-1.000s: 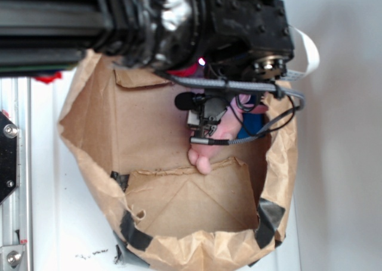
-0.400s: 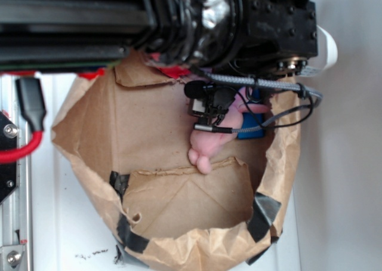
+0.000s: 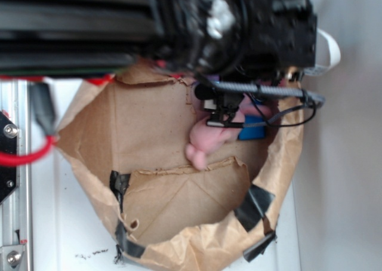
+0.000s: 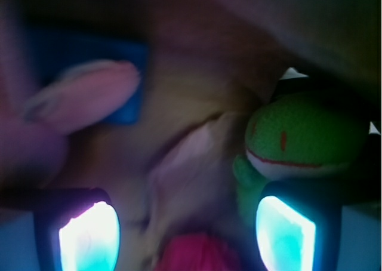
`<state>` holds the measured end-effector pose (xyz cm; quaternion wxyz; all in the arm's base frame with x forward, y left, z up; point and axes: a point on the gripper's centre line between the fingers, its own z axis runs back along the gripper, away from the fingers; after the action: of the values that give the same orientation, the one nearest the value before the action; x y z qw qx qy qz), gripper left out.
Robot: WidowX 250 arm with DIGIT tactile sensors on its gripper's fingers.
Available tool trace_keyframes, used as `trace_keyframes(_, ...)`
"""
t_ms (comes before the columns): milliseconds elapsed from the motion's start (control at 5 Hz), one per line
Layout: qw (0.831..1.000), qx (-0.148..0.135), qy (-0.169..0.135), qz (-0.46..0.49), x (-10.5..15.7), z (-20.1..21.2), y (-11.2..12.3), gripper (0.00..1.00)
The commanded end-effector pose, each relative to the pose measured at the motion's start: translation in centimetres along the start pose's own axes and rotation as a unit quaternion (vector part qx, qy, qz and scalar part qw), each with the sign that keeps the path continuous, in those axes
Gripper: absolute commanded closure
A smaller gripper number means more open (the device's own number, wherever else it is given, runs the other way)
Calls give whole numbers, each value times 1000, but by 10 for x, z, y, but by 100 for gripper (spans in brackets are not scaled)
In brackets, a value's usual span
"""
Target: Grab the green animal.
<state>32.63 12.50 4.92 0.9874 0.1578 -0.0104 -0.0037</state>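
Note:
The green animal [image 4: 301,136] shows only in the wrist view: a green plush head with a pale mouth patch and a red smile, right of centre, just above my right fingertip [image 4: 285,234]. My gripper [image 4: 188,235] is open, its two glowing pads wide apart, deep inside the brown paper bag [image 3: 179,205]. Between the pads lie a creased flap of the bag's paper and a red-pink thing [image 4: 200,253]. In the exterior view the green animal is hidden behind the arm [image 3: 239,26], and the gripper's fingers are hidden too.
A pink plush bunny [image 3: 206,139] lies in the bag under the wrist, its ear [image 4: 83,101] showing at the left of the wrist view. A blue object [image 3: 253,128] sits behind it. Black tape patches the bag's torn rim [image 3: 253,202]. A red cable [image 3: 24,157] hangs at left.
The arm has moved a little right and deeper into the bag. The bag has shifted and its rim has deformed. The red cable has come into view at left.

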Motion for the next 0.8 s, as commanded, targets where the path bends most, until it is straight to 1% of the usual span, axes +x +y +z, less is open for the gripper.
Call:
trace_keyframes(0, 995, 68, -37, 57, 33, -9, 24, 0)
trace_keyframes(200, 998, 42, -43, 37, 24, 4, 21, 0)
trace_keyframes(400, 999, -3, -46, 2, 6, 26, 14, 0)
trace_keyframes(600, 994, -79, -56, -47, -24, 66, 12, 0)
